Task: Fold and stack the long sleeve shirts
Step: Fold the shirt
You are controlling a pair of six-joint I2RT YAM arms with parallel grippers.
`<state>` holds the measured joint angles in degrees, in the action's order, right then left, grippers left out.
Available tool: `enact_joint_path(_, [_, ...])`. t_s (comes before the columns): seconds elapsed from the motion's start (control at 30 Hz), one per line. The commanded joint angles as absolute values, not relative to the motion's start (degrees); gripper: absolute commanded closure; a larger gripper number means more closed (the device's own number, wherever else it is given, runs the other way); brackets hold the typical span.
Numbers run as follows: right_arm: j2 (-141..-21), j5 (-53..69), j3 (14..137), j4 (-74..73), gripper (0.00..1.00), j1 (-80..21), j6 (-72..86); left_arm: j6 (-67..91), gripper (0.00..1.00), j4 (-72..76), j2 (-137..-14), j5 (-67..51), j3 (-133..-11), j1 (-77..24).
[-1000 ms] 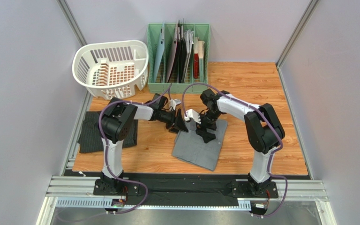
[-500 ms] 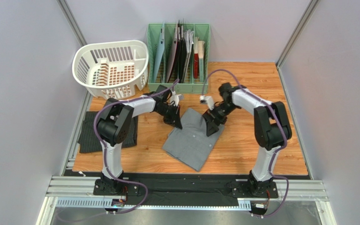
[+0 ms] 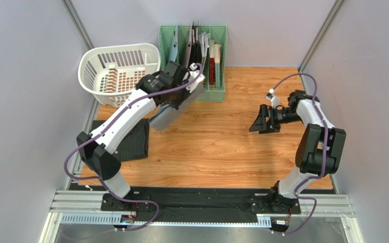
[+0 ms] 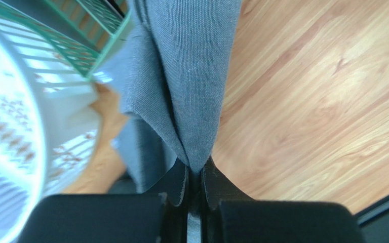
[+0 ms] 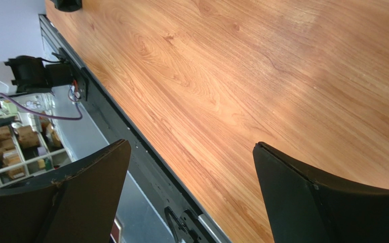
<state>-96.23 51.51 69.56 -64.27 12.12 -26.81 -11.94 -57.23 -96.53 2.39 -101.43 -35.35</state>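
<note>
The grey long sleeve shirt (image 3: 167, 115) hangs folded in the air at the back left, over the table near the basket. My left gripper (image 3: 191, 90) is shut on its upper edge. In the left wrist view the grey cloth (image 4: 191, 76) bunches into the closed left gripper (image 4: 195, 174). The dark pinstriped shirt (image 3: 133, 144) lies folded flat at the table's left edge, partly behind my left arm. Over bare wood at the right, my right gripper (image 3: 262, 121) is open and holds nothing. The right wrist view shows its gap (image 5: 191, 146) wide, with tabletop and the black rail behind.
A white laundry basket (image 3: 118, 68) stands at the back left, also seen in the left wrist view (image 4: 9, 126). A green file rack (image 3: 194, 55) with folders stands at the back centre, close behind the hanging shirt. A black rail (image 5: 130, 147) runs along the table's near edge.
My left gripper shut on the grey shirt and carried it up off the table's middle toward the back left. The right gripper drew back to the right.
</note>
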Motion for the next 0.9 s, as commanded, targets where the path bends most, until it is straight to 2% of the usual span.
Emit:
enact_joint_path(0.0, [-93.52,55.9,69.79,-66.53,0.0,14.76,-26.46,-21.45,1.0,-62.68,-94.48,18.36,-99.26,-43.05])
enact_joint_path(0.17, [-91.41,55.02,68.47,-68.11,0.0,16.43,-27.07,-15.58,1.0,-53.9,-102.62,23.73,-86.59,-51.41])
enact_joint_path(0.37, [-88.08,53.35,66.54,-72.06,0.0,17.14,-28.82,-0.98,1.0,-51.07,-117.31,17.15,-89.2,-56.34])
enact_joint_path(0.5, [-85.43,53.61,65.3,-74.18,0.0,17.4,-29.97,1.49,0.99,-51.15,-118.3,14.69,-91.75,-59.41])
enact_joint_path(0.57, [-84.82,54.05,65.48,-74.18,0.0,17.31,-29.8,2.63,0.87,-51.24,-117.78,11.35,-94.11,-60.38])
enact_joint_path(0.6, [-84.9,54.31,65.65,-74.18,0.0,17.31,-29.62,3.07,0.58,-51.41,-117.43,9.86,-95.26,-60.47])
enact_joint_path(0.63, [-85.16,54.49,66.0,-74.01,0.0,17.31,-29.01,3.6,0.43,-51.76,-117.25,6.62,-96.84,-60.47])
enact_joint_path(0.67, [-85.43,54.75,66.18,-74.0,0.0,17.31,-28.66,3.52,0.32,-53.07,-116.81,4.24,-100.51,-60.47])
enact_joint_path(0.7, [-86.13,54.84,66.36,-73.92,0.0,17.4,-28.39,3.17,0.25,-53.78,-116.37,2.3,-102.37,-60.47])
enact_joint_path(0.73, [-86.39,55.02,66.62,-74.0,0.0,17.49,-27.61,2.9,0.24,-54.75,-115.93,-1.63,-104.22,-60.38])
enact_joint_path(0.87, [-86.58,57.04,65.75,-72.08,0.0,17.93,-24.18,-5.5,0.25,-58.88,-106.74,-13.5,-107.85,-59.07])
